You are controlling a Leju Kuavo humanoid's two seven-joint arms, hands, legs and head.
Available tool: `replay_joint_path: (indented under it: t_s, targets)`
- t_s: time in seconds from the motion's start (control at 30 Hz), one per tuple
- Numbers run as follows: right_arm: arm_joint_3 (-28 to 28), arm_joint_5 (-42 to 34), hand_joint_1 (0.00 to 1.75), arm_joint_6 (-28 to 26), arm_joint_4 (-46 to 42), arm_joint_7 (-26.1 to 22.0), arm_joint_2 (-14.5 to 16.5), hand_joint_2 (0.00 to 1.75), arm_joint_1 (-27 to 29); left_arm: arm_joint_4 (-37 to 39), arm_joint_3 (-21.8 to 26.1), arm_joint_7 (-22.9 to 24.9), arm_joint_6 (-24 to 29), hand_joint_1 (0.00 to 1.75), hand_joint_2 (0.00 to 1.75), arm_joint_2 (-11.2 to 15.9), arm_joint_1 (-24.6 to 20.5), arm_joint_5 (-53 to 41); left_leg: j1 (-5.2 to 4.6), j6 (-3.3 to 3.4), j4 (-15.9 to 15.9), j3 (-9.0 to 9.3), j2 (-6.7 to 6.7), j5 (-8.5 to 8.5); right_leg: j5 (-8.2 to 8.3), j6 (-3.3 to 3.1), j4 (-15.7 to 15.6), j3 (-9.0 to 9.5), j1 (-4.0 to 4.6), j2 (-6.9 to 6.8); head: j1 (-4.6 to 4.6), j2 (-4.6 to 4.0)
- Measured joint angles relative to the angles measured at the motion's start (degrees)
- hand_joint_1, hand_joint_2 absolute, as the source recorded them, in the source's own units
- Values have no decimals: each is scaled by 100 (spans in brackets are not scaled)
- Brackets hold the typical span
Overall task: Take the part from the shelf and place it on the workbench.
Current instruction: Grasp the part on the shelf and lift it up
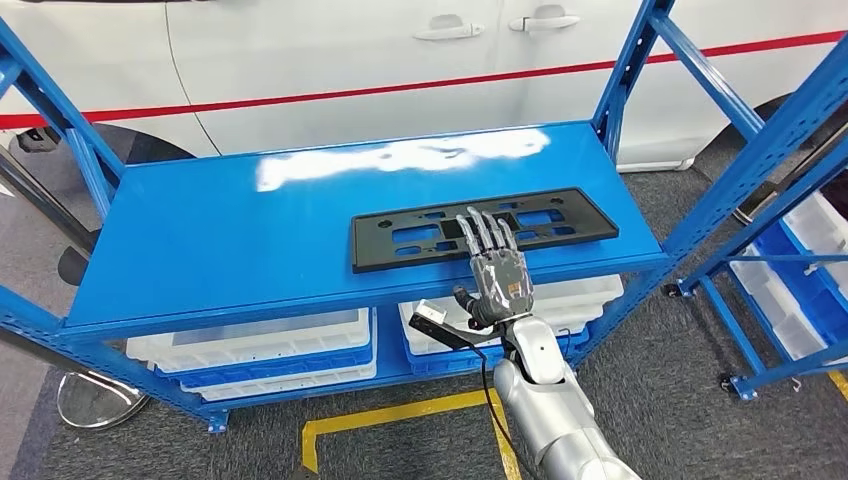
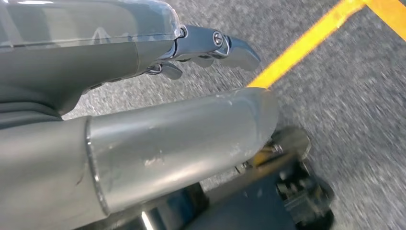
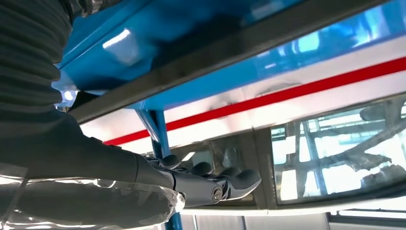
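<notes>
- Fingers of my right hand are stretched out straight and slightly apart, held just above the black part, palm down near its front edge; nothing is gripped yet.
- In my right wrist view the same hand shows its dark fingers extended, with the blue shelf's top surface above them in the upside-down picture; whether the thumb touches anything I cannot tell.
- My silver right arm rises from below to the shelf's front lip, a black cable running beside it.
- The part is a long, flat black plate with several cut-outs, lying on the right half of the top deck of the blue shelf, its length running along the front edge, slightly angled.
- My left hand hangs over the grey floor in the left wrist view, fingers extended with nothing in them, thumb lying alongside.
- Below the top deck, white bins in blue trays sit on a lower level.
- A second blue rack with white bins stands just to the right.
- Behind the shelf is a white car with a red stripe along its side.
- Yellow tape marks the grey floor in front of the shelf.
</notes>
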Motion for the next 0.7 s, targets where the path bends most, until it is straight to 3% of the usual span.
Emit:
replay_joint_path:
  t_s: [0.03,0.07,0.1,0.17,0.2,0.27,0.4,0.47,0.53,0.57,0.6,0.67,0.7]
  targets:
    - [0,-11,0,0,20,0,1,175,19,0,2,1,-1,0,0,-1,2,-1,0,3,5,32,-4,-35,-37,20,280,-207,-15,-1,2,0]
    - [1,-19,0,0,39,0,2,175,36,0,3,1,-2,0,0,-2,10,-1,2,-2,13,73,-9,-75,33,37,387,-335,-31,-3,1,0]
    - [2,-24,0,0,52,0,3,175,42,0,3,2,-3,0,0,-3,19,-2,6,-13,25,121,-13,-119,232,47,259,-347,-47,-4,2,0]
    - [8,-25,0,1,66,1,6,175,34,0,4,2,-3,0,0,-10,24,-5,12,-54,62,215,-21,-225,739,47,-398,-140,-69,-10,2,0]
    - [16,-25,0,1,70,3,9,175,26,0,5,2,-4,0,0,-13,16,-9,5,-87,91,247,-24,-278,888,35,-718,-13,-63,-10,1,0]
    - [45,-25,0,2,80,24,16,175,20,0,14,-1,-8,0,0,-17,3,-18,-9,-160,118,261,-26,-339,895,-26,-976,106,-38,-3,-1,0]
    - [121,-34,0,1,77,157,34,175,0,0,40,-65,-7,0,0,-21,-9,-24,13,-278,290,204,-10,-498,846,-163,-1070,179,-47,14,-4,0]
    - [148,-45,0,0,75,197,45,175,-10,0,57,-114,-1,0,0,-21,-14,-30,27,-330,900,-98,-7,-772,823,-215,-1094,226,-55,4,-4,0]
    - [161,-56,0,0,76,204,50,175,-1,0,72,-131,-2,0,0,-21,-2,-50,35,-362,1637,-536,-6,-981,792,-245,-1093,248,-45,2,-4,0]
    - [164,-60,0,0,77,205,50,175,7,0,76,-134,-8,0,0,-21,7,-64,36,-365,1800,-671,-6,-945,771,-250,-1092,265,-40,8,-4,0]
    - [166,-65,0,1,77,204,50,175,11,0,78,-140,-19,0,0,-21,13,-81,35,-357,1737,-696,-6,-793,748,-249,-1092,291,-37,17,-3,0]
    - [169,-85,0,1,77,195,52,175,10,0,80,-154,-45,0,0,-19,16,-106,26,-296,1047,-449,-5,-308,687,-232,-1093,374,-32,30,-3,0]
    - [171,-100,0,2,77,184,54,175,5,0,81,-160,-55,0,0,-16,12,-114,9,-252,667,-286,-2,-149,657,-213,-1094,413,-22,32,-3,0]
